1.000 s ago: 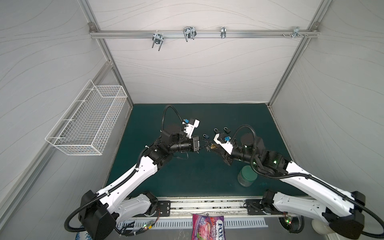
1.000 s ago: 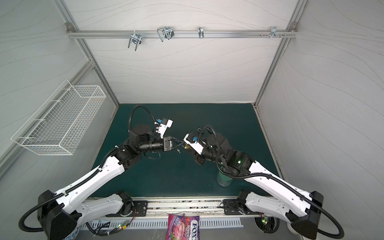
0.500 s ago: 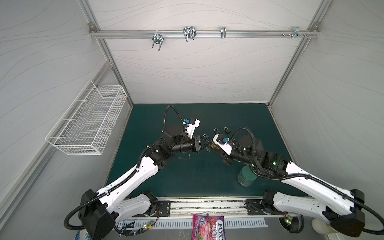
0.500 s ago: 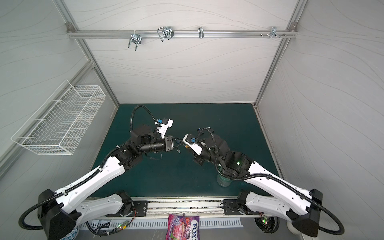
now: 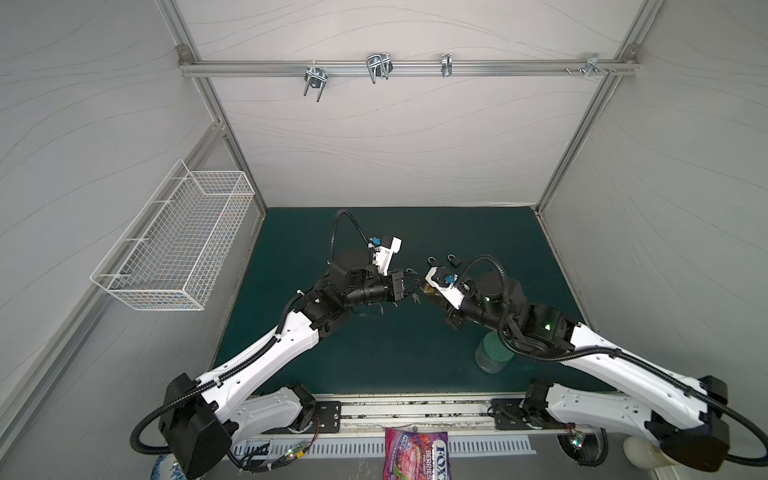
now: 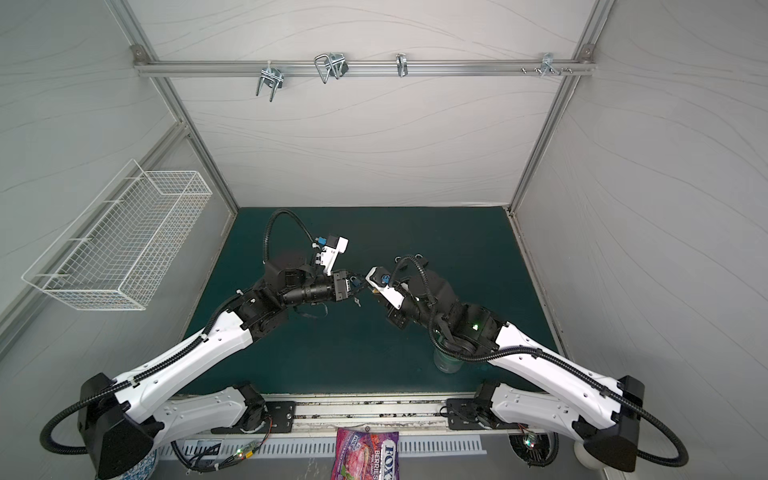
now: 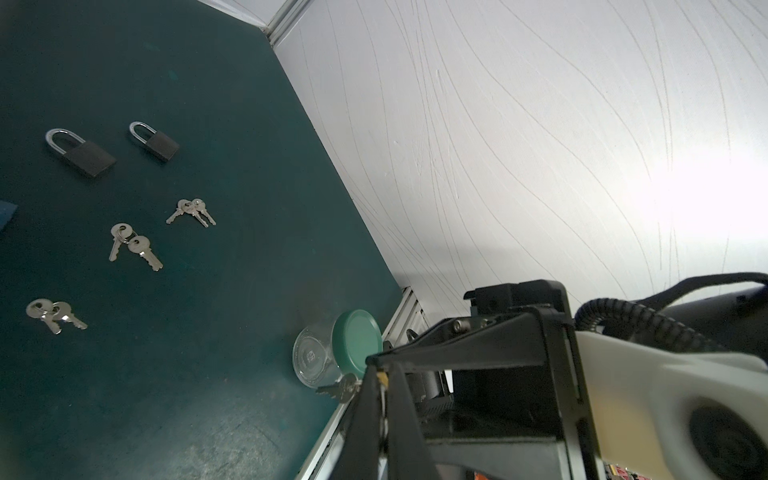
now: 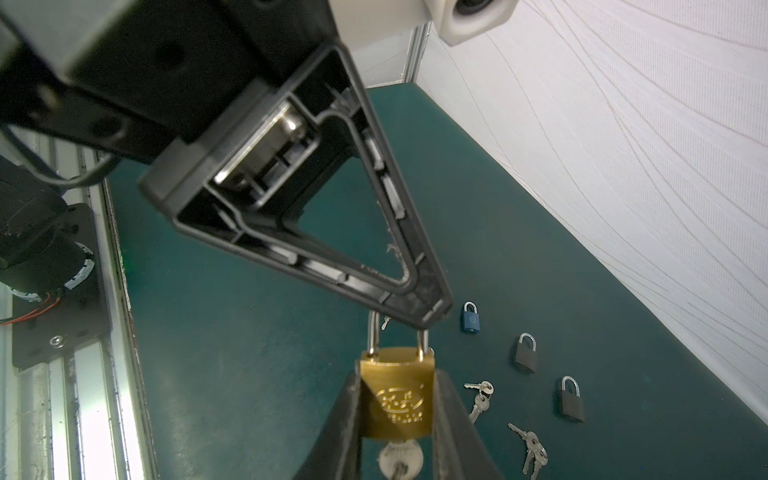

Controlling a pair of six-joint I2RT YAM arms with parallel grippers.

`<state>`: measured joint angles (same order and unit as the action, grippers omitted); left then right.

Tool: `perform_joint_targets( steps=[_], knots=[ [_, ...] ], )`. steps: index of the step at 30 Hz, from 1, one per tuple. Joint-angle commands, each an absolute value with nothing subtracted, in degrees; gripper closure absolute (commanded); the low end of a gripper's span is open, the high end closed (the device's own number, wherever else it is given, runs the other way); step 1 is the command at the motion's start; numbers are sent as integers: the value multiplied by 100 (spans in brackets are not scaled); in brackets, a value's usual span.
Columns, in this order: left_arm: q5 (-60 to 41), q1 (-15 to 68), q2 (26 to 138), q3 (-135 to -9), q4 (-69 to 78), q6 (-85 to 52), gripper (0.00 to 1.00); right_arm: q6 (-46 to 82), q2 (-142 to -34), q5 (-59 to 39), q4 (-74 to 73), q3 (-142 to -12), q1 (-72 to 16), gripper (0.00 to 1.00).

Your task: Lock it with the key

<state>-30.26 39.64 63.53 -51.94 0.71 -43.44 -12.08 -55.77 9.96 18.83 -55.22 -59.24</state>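
Note:
My right gripper is shut on the body of a brass padlock, held above the green mat. A silver key sits in the keyhole at the padlock's bottom end. My left gripper is shut, and its tips cover the top of the steel shackle. A sliver of silver metal shows between them. A bunch of spare keys dangles under the padlock, and what it hangs from is hidden. In both top views the two grippers meet tip to tip over the middle of the mat, left gripper against right gripper.
A blue padlock, two black padlocks and three key bunches lie on the mat. A green-lidded clear jar stands under my right arm. A wire basket hangs on the left wall.
The two grippers have crept slightly closer together. Both grips look the same.

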Motion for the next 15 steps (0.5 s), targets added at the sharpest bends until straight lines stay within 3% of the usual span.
perform_joint_targets(
  steps=[1,15],
  knots=[
    [-3538,4326,6465,-5462,223,-4211,100,-1027,-5688,1065,1236,-5787,-5948,100],
    [-3128,4760,6758,-5405,-473,-3670,100,-1149,-5834,891,840,-6389,-5853,100]
  ],
)
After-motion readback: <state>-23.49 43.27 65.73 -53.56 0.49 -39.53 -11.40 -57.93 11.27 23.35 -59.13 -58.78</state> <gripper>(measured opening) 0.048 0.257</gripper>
